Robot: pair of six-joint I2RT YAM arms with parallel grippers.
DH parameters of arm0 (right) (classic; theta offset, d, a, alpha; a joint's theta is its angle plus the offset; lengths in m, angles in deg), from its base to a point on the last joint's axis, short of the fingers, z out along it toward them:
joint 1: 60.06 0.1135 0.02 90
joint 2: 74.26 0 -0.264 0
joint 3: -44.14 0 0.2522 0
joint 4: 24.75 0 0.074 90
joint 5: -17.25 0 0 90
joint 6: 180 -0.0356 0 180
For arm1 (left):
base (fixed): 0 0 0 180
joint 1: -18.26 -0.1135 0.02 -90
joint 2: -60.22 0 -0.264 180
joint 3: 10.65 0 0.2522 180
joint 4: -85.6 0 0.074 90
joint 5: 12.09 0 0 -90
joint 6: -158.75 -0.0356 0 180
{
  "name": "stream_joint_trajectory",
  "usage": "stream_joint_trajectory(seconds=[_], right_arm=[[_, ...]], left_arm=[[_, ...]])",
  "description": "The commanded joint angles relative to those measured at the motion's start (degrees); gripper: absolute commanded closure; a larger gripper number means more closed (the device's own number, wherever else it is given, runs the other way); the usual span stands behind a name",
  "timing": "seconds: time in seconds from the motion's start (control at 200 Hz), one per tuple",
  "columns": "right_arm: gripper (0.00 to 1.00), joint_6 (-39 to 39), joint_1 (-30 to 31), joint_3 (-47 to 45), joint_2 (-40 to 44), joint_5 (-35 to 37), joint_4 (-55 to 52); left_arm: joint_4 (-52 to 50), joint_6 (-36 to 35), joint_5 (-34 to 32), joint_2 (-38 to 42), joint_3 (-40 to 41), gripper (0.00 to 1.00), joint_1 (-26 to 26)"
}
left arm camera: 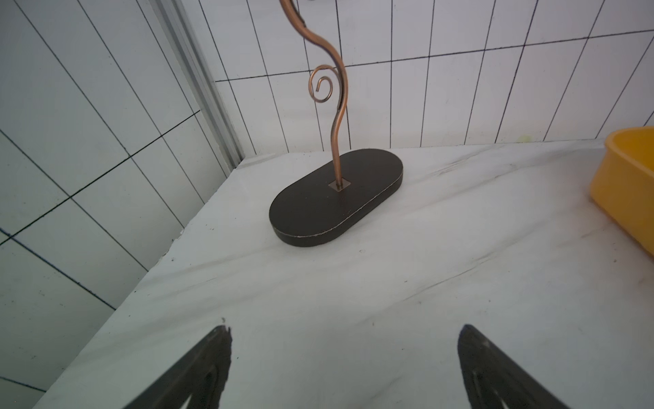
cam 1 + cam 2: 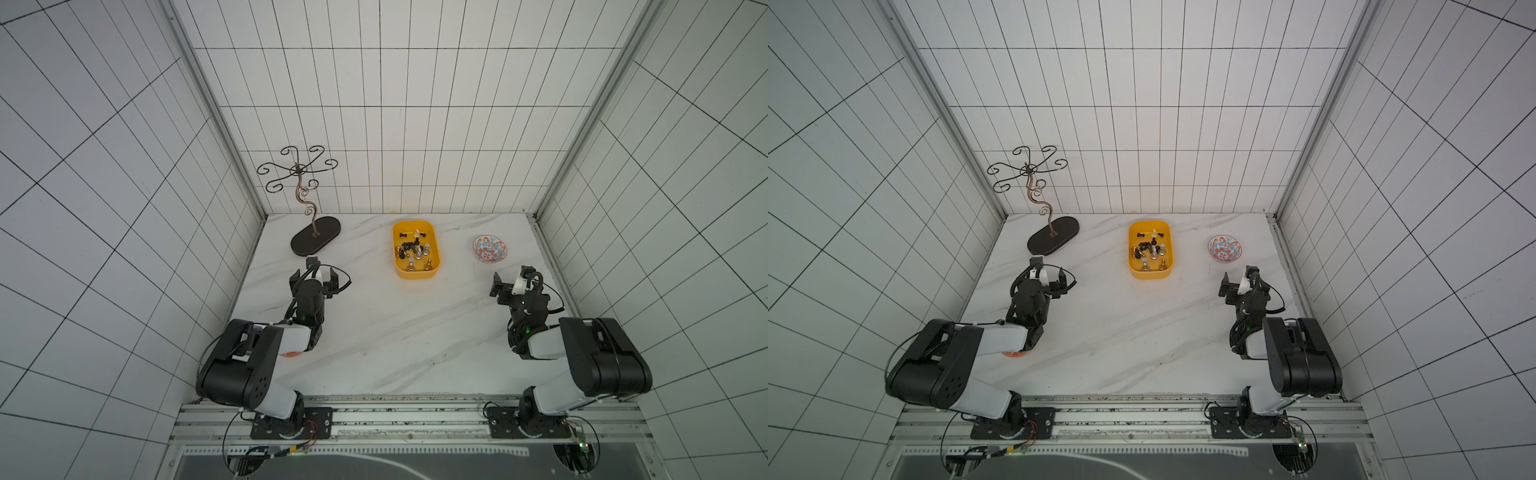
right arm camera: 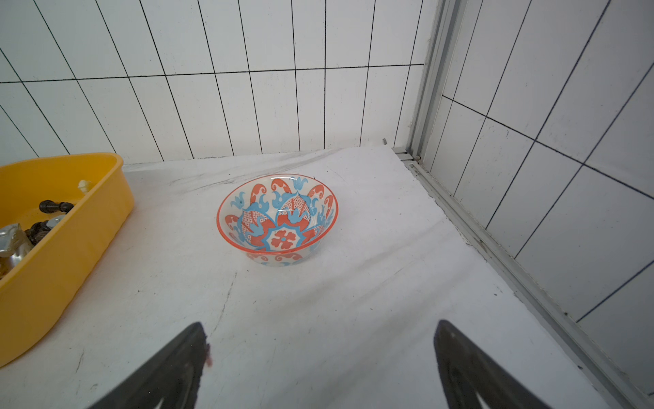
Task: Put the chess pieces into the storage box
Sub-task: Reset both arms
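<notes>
The small black, silver, gold and cream chess pieces (image 2: 417, 249) are sitting inside the yellow-orange rectangular plastic storage box (image 2: 417, 274), with none visibly loose on the white marbled table (image 2: 395, 332). The left gripper (image 2: 314, 273) and right gripper (image 2: 512, 277) are hanging spread wide and empty. The remaining risk is looking slight. An arm swinging across could be nudging the low-walled box and spilling pieces, or clipping the curly copper-wire stand (image 2: 316, 241) or the red-and-blue patterned bowl (image 2: 490, 249).

White tile walls (image 2: 407, 124), dark grid lines, on three sides. Tiles tall and narrow at the back, wider on the sides. Grey metal posts (image 2: 217, 116) in both back corners. White marble-look counter (image 2: 407, 332), faint grey diagonal veins, a few dark scuffs. Metal rail (image 2: 415, 419) along near edge, dark panel (image 2: 291, 469) below it. Light even and soft, weak shadows.
</notes>
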Motion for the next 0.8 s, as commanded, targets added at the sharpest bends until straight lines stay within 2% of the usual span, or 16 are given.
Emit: stream_joint_trajectory(seconds=[0.0,0.265,0.795], right_arm=[[0.01,1.2,-0.5,0.3,0.0,-0.2,1.5],[0.01,1.3,-0.5,0.3,0.0,-0.2,1.5],[0.01,1.2,-0.5,0.3,-0.1,-0.3,1.5]], left_arm=[[10.6,-0.1,4.6,-2.9,0.9,0.02,-1.9],[2.7,1.1,7.8,-1.6,-1.8,0.03,-3.5],[3.5,1.0,8.2,-1.5,-1.3,0.03,-3.6]])
